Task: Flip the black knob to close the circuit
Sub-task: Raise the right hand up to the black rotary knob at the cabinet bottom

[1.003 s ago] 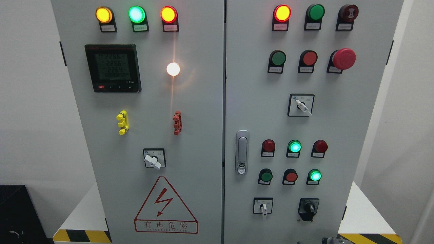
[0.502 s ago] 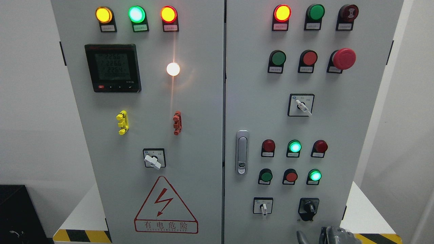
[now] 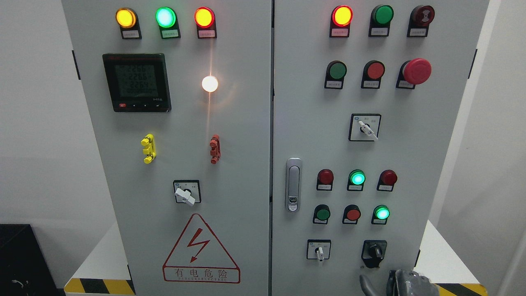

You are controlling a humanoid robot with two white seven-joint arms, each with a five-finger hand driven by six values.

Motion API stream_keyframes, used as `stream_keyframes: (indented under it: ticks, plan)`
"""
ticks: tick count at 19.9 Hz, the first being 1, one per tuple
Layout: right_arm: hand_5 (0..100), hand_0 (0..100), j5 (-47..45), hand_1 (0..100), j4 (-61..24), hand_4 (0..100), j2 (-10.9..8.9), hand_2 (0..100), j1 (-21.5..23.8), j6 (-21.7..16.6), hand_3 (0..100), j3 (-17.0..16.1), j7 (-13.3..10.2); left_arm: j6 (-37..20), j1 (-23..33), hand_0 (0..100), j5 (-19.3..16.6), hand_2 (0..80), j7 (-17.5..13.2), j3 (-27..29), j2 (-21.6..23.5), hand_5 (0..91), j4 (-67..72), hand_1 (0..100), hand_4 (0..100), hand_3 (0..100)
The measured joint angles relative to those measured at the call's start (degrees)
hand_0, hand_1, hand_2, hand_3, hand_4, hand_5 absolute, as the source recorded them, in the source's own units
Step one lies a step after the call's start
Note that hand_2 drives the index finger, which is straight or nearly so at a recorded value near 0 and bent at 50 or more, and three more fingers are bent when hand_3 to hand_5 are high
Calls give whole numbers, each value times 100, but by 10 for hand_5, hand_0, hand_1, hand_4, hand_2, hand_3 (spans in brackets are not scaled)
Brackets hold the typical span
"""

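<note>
The black rotary knob (image 3: 374,250) sits low on the right door of the grey control cabinet (image 3: 304,135), on a black plate, with its grip standing roughly upright. My right hand (image 3: 377,279) pokes up from the bottom edge just below and slightly right of the knob. Its grey fingers (image 3: 391,279) are spread with nothing between them, and they stay apart from the knob. Most of the hand is cut off by the frame edge. The left arm does not show.
A white selector switch (image 3: 319,251) sits left of the knob, and lit green lamps (image 3: 382,213) and buttons are above it. The door latch (image 3: 293,185) is at the seam. Yellow-black hazard tape (image 3: 456,289) marks the white plinth under the cabinet.
My right hand has risen into view at the bottom right, closing in on the black knob from below. The knob and the lamps are unchanged.
</note>
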Motion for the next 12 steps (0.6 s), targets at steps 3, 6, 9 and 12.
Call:
stream_keyframes:
  ticks: [3,6,9,12]
  plan:
    - [1000,0,0,0,-2,991,-2,863,-30,0,1000,-1,2,0,0,120,0,0,0,0,0,0,0,556,0,0]
    - [1000,0,-2,0,-4,992,-3,863,-75,26,1000,-2,44,0,0,120,0,0,0,0,0,0,0,556,0,0]
    - [1000,0,-3,0,-5,992,-6,863,-124,53,1000,-3,72,0,0,120,0,0,0,0,0,0,0,556,0,0]
    - [1000,0,-4,0,-7,992,-8,863,-163,64,1000,-4,96,0,0,120,0,0,0,0,0,0,0,556,0,0]
